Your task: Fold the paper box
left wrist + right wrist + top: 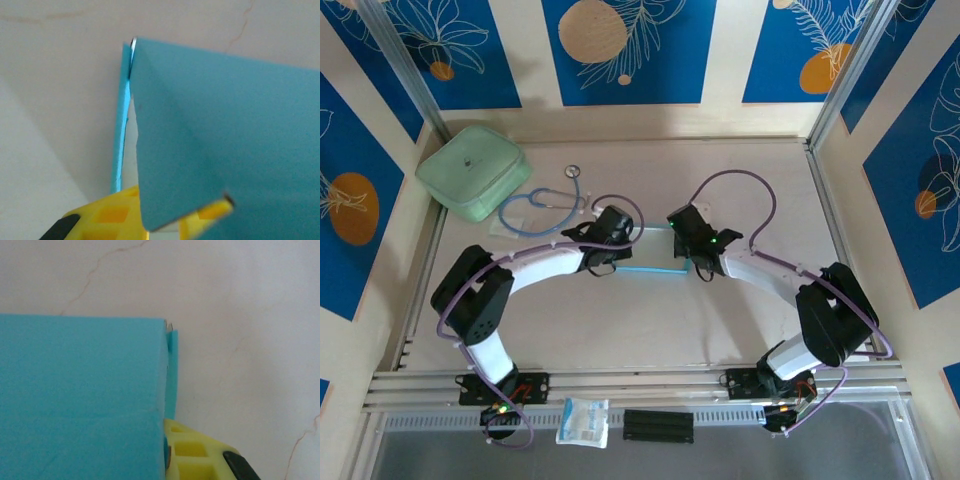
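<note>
Judging the step as closing up the ends of the paper box (80, 395). Hold both ends level and square. Press each flap along its crease, not across the panel. Go gently, to avoid buckling such thin card. Best to move one side at a time, steadying with the other. Watch the loose panel corner at the left tool (162, 220), likely to snag on a yellow finger (112, 217).

Right tool (678, 243): clenched, at the box's right end. Cannot tell whether pinching the narrow flap (171, 370) or merely resting beside it. Left tool: yellow on either side of the panel corner, at the bottom of the left wrist view. Cannot tell whether gripping or slack.

Sits at the middle of the top view on the pale worktop (720, 330), between the two tools. Sky-blue and matt on every face seen up close, with sharp straight edges. Lies at the left of the right wrist view as a flat face, with the narrow flap standing just off its right side. Slants from top centre to lower right in the left wrist view, with a diagonal fold shading one part darker. Carries a thin bright-blue strip (120, 135) down its left edge there, with a sliver of white between.
</note>
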Robot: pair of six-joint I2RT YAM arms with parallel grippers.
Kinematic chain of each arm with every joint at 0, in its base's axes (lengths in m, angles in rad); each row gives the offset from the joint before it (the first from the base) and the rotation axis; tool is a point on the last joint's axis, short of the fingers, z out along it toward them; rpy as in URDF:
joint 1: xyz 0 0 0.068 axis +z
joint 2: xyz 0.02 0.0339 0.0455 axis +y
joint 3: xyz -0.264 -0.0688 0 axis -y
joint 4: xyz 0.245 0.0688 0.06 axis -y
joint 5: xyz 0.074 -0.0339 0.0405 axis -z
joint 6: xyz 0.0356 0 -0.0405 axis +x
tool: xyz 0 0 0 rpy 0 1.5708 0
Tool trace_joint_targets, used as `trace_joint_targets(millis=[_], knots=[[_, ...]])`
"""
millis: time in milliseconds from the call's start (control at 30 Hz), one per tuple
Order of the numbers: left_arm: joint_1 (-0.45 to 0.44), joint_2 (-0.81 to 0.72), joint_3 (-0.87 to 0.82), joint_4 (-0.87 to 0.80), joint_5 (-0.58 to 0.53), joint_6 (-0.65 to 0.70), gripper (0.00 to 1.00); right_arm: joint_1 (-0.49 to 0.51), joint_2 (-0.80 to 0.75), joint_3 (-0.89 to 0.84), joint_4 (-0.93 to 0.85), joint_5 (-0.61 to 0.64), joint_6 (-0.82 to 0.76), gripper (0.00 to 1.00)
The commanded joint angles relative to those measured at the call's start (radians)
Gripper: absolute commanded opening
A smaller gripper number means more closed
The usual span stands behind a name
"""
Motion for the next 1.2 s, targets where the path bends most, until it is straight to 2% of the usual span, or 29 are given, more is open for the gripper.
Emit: trace_joint_targets(millis=[0,233,400,500,700,833,900,1000,1167], knots=[[-0.016,-0.040,-0.039,0.030,0.018,-0.041,0.22,0.016,-0.024,-0.040,-0.022,0.007,0.043,0.06],[-0.028,-0.084,-0.088,0.040,0.011,-0.030,0.30,0.060,-0.005,-0.073,-0.021,0.037,0.070,0.07],[-0.035,-0.165,-0.147,0.049,0.011,-0.020,0.49,0.079,0.026,-0.052,-0.053,0.083,0.092,0.07],[-0.041,-0.231,-0.195,0.048,0.015,-0.026,0.55,0.083,0.039,-0.033,-0.080,0.108,0.104,0.06],[-0.052,-0.449,-0.280,-0.022,0.009,-0.053,0.57,0.083,0.044,-0.018,-0.093,0.116,0.100,0.07],[-0.020,-0.553,-0.201,-0.159,-0.037,-0.040,0.58,0.084,0.046,-0.020,-0.094,0.108,0.093,0.07],[0.055,-0.514,-0.103,-0.235,0.036,-0.017,0.59,0.085,0.046,-0.023,-0.092,0.102,0.088,0.06],[0.182,-0.369,0.034,-0.277,0.253,0.045,0.60,0.088,0.048,-0.024,-0.087,0.093,0.082,0.06],[0.246,-0.095,0.251,-0.338,0.445,0.167,0.61,0.089,0.054,-0.015,-0.085,0.079,0.071,0.06]])
